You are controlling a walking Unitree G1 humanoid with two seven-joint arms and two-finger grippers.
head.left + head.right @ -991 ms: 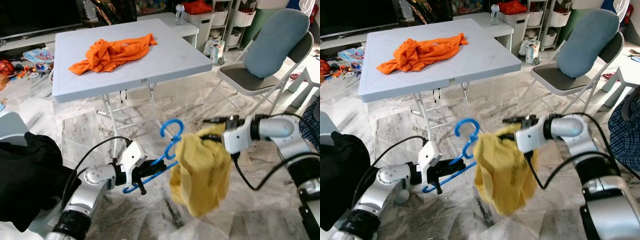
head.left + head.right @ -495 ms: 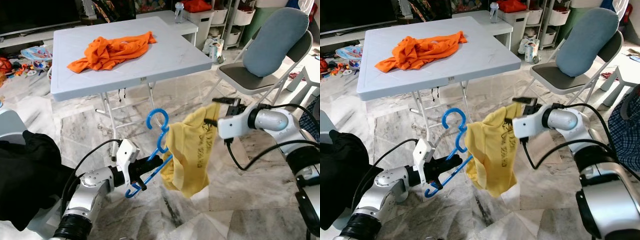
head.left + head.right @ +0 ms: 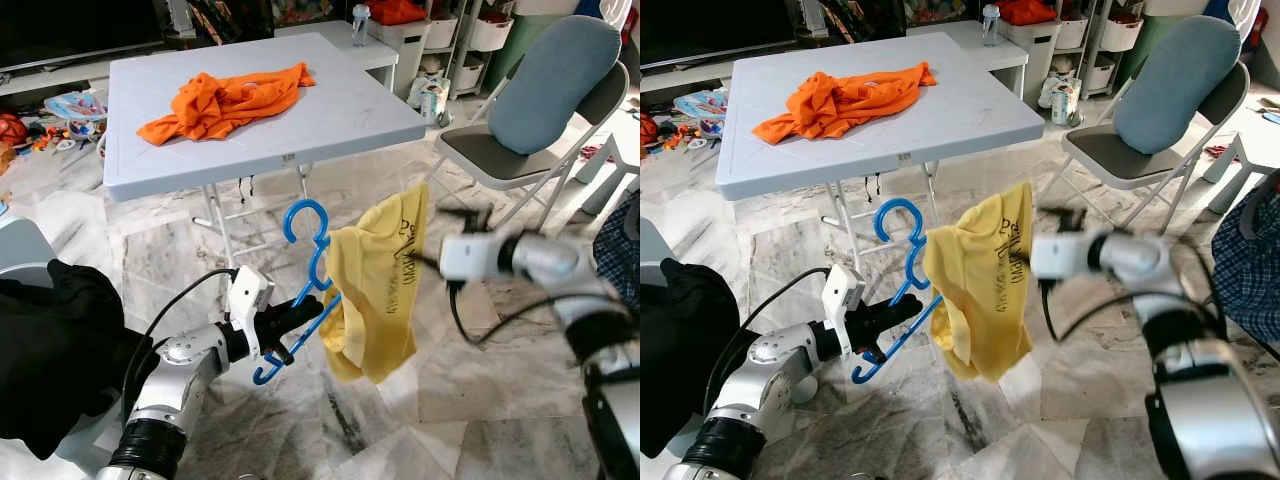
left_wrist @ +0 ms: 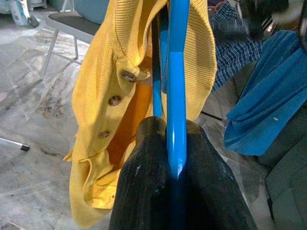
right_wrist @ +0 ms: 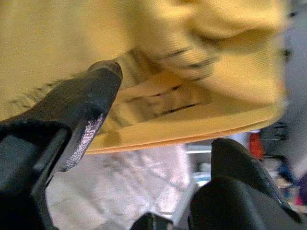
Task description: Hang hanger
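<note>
Right hand [image 5: 158, 139] newly apart from shirt [image 3: 375, 290]

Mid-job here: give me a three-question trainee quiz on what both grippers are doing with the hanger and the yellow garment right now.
1. True or false: the left gripper is shut on the blue hanger.
2. What drapes over the hanger? A) the orange cloth B) the yellow garment C) the blue checked fabric
3. Fill in: the right gripper has its fingers ____, just beside the garment.

Key
1. True; the bar runs between its closed fingers.
2. B; the yellow garment hangs from it, while the orange cloth lies on the white table.
3. open; nothing is pinched between them.
</note>
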